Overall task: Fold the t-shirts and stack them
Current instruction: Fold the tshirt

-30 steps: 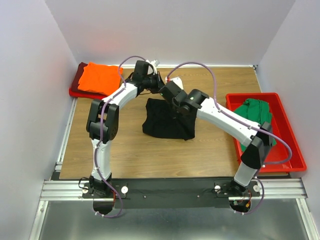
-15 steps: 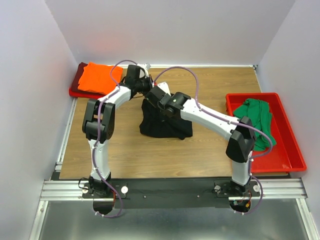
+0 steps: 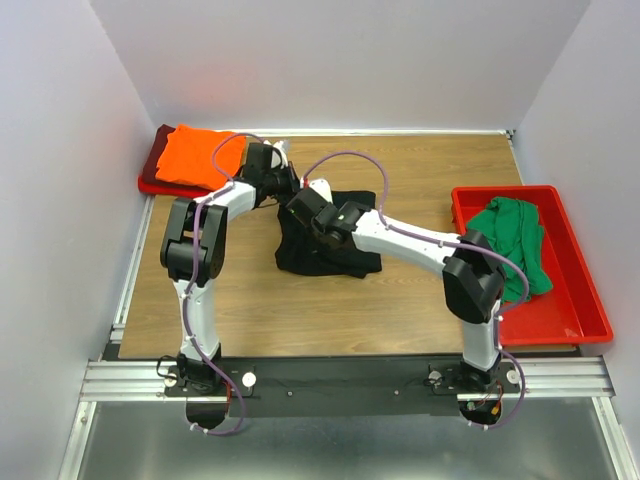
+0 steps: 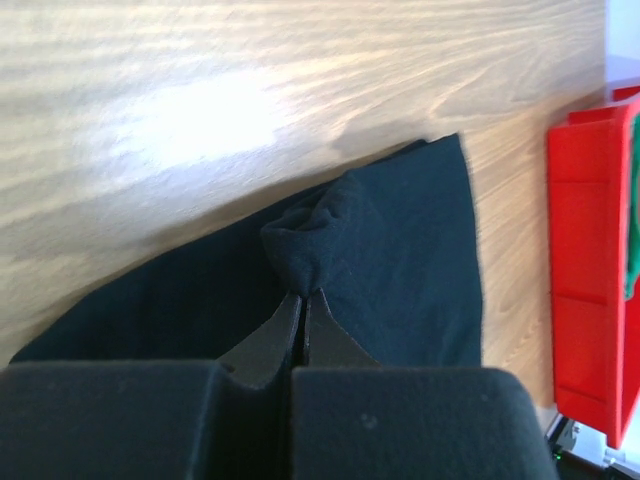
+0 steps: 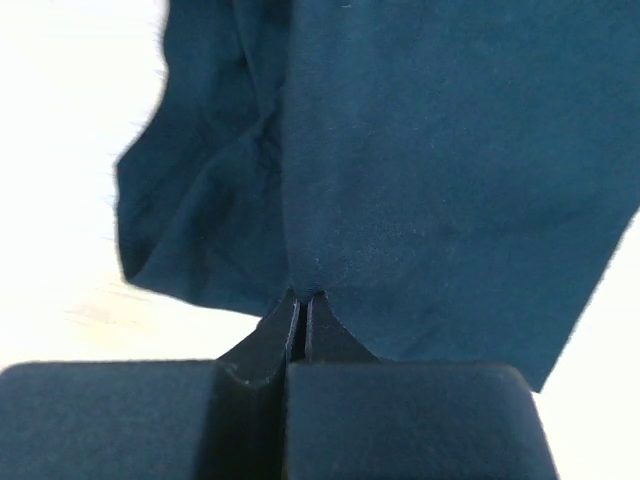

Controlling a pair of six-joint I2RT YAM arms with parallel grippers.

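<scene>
The black t-shirt (image 3: pixel 335 255) lies crumpled in the middle of the wooden table, and both arms meet over its far left edge. My left gripper (image 4: pixel 303 296) is shut on a pinched bunch of the black t-shirt (image 4: pixel 400 240). My right gripper (image 5: pixel 303 298) is likewise shut on a fold of the black t-shirt (image 5: pixel 450 150), which hangs in front of it. In the top view the left gripper (image 3: pixel 288 186) and right gripper (image 3: pixel 303 204) sit close together. The orange t-shirt (image 3: pixel 195 155) lies folded on the dark red one (image 3: pixel 163 140) at the back left. The green t-shirt (image 3: pixel 515 235) lies bunched in the red bin.
The red bin (image 3: pixel 570 300) stands along the table's right edge and shows in the left wrist view too (image 4: pixel 580 250). A red tray edge (image 3: pixel 150 186) shows under the back-left stack. White walls close in three sides. Bare wood lies in front of the black shirt.
Both grippers have moved left and toward the near side, still shut on the black shirt. The shirt has shifted a little left, with a flap now trailing at its back right.
</scene>
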